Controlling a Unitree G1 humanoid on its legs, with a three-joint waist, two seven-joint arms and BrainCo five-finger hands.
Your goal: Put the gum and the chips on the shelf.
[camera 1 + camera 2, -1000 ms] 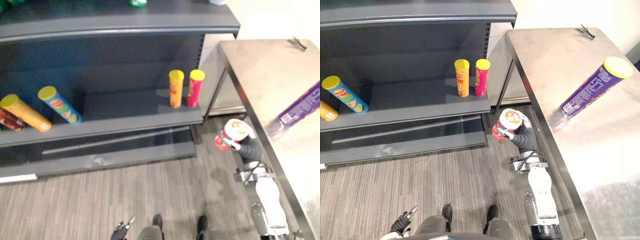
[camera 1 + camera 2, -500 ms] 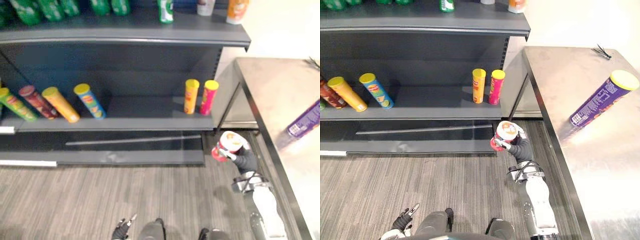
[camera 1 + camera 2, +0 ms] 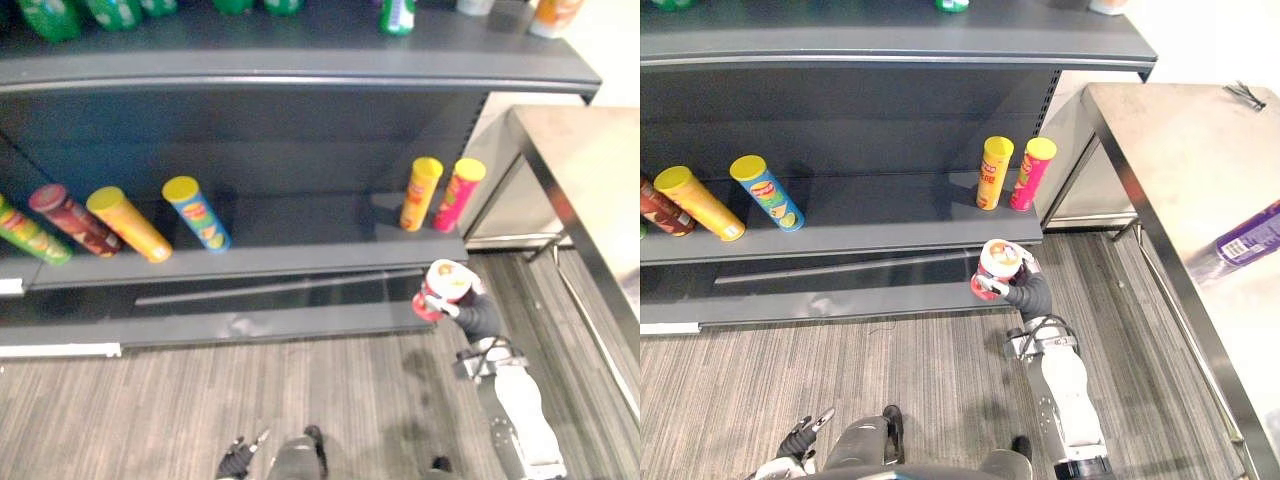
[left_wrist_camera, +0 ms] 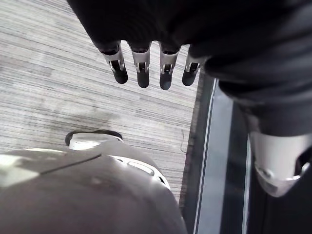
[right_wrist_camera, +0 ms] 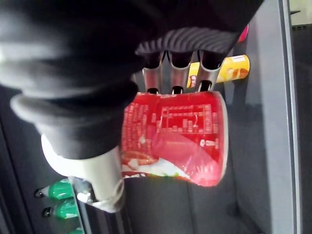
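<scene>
My right hand (image 3: 1028, 295) is shut on a short red chips can (image 3: 998, 268) with a white lid, also seen as the red chips can (image 5: 175, 139) in the right wrist view with the fingers (image 5: 173, 73) curled round it. The can hangs above the floor just in front of the right end of the dark middle shelf (image 3: 280, 258), below an upright yellow can (image 3: 420, 193) and a pink can (image 3: 458, 195). My left hand (image 3: 800, 440) hangs low at the lower left, its fingers (image 4: 141, 73) straight and holding nothing.
Several chips cans lean on the middle shelf's left part: blue (image 3: 197, 213), orange (image 3: 128, 224), dark red (image 3: 70, 218), green (image 3: 25, 235). Green bottles (image 3: 50, 15) stand on the top shelf. A steel table (image 3: 1180, 170) at the right carries a purple can (image 3: 1248, 235).
The camera has swung toward the shelf. The right hand, still holding the red can, now sits in front of the shelf's right end rather than beside the table leg.
</scene>
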